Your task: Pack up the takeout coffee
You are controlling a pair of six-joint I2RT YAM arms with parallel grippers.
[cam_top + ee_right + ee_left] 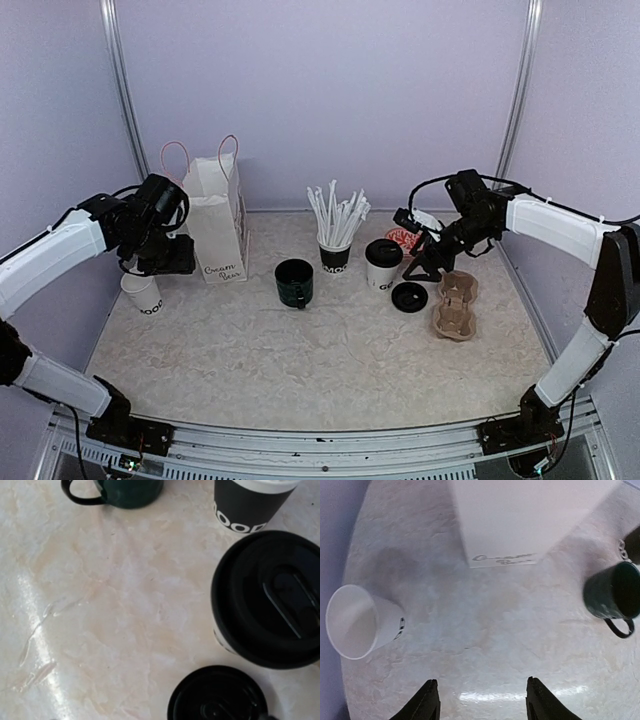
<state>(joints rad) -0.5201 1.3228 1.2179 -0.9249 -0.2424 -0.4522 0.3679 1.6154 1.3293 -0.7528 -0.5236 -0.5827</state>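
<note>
Since the uncovered cup (pixel 362 620) lacks the lid that the lidded cup (pixel 267 597) wears, the step in hand is judged to be the capping of the second coffee. The left gripper (pixel 482 702) is seen moderately parted, with nothing between its fingers and bare counter (pixel 485 640) beneath. The uncovered cup stands a little ahead and to its left, untouched; the paper bag (pixel 520 520) is noted farther ahead. The right gripper (pixel 427 265) is poised well above the table, near the loose lid (pixel 217 695). Its fingers are not shown by its own camera, but it is open; nothing is seen held. The lidded cup stands just beyond that lid, the straw cup (pixel 252 505) farther on. Next, as judged: the flat lid is to be pinched at its rim, so a low, square descent is called for, and the left gripper must be shifted leftward around the uncovered cup.
</note>
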